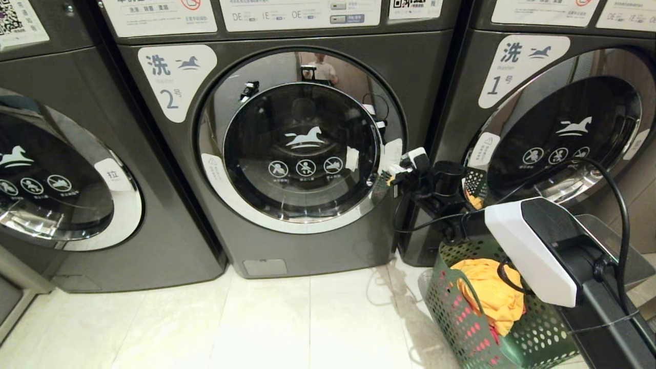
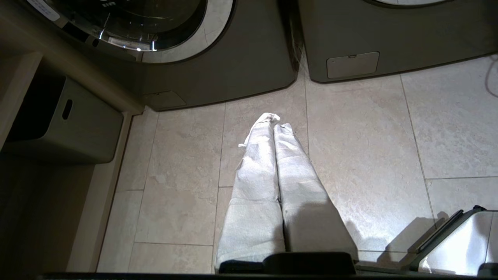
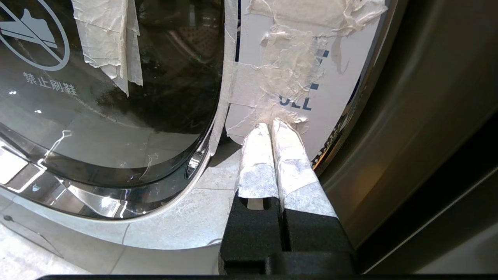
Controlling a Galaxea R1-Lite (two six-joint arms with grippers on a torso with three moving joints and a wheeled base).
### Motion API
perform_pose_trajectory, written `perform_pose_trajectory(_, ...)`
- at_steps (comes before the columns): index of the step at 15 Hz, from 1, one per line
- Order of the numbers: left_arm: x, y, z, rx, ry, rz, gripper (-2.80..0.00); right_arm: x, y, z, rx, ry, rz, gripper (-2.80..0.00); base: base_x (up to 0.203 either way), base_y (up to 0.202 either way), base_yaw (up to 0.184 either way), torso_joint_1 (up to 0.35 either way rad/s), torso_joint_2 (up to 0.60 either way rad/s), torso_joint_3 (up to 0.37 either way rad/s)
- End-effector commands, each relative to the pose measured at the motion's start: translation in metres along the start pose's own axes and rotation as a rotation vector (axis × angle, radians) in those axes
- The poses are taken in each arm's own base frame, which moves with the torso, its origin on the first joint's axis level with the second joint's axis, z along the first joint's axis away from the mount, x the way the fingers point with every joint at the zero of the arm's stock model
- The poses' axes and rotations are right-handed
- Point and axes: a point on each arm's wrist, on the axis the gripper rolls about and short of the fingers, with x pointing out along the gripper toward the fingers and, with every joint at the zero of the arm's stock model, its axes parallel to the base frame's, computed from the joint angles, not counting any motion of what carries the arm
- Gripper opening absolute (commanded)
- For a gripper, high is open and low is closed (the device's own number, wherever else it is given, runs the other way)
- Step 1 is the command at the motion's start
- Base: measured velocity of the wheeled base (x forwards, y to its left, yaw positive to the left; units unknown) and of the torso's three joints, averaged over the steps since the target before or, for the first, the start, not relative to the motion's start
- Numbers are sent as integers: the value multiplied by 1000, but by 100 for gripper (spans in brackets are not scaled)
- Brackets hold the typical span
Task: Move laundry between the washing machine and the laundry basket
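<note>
Head view: the right gripper point(image 1: 397, 177) sits at the right edge of the closed door of the washing machine point(image 1: 287, 154) marked "2".
Its taped fingers point(image 3: 268, 155) are pressed together with nothing between them, the tips against the taped white label point(image 3: 311, 77) on the chrome door rim. The laundry basket point(image 1: 487, 328) stands on the floor tiles point(image 1: 256, 328) to the machine's right, in front of the machine marked "1" point(image 1: 553, 128), with a yellow-orange garment point(image 1: 492, 297) heaped inside. The left gripper point(image 2: 274, 120) hangs over the floor, its fingers closed and empty, near a grey bin point(image 2: 66, 124).
</note>
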Motion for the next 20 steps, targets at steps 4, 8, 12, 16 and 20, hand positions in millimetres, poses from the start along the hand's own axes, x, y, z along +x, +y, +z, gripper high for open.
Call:
perform_pose_trajectory(4, 1, 0, 0, 5, 5, -2, -280, 0, 0, 1, -1, -1, -1, -280, 0, 0, 0, 8, 6, -70)
perform_pose_trajectory(8, 1, 0, -1, 18, 6, -2, -280, -5, -3, 15, -1, 4, -1, -280, 0, 0, 0, 0, 0, 0)
perform_pose_trajectory(12, 1, -1, -1, 24, 6, -5, -280, -62, 4, 45, 41, 230, 87, -280, 0, 0, 0, 0, 0, 0)
perform_pose_trajectory(16, 4, -3, -5, 27, 28, -9, -280, -153, 21, 72, 92, 438, 213, -280, 0, 0, 0, 0, 0, 0)
perform_pose_trajectory(20, 17, -14, -22, -26, 110, -23, -280, -255, 37, 74, 103, 556, 227, -280, 0, 0, 0, 0, 0, 0)
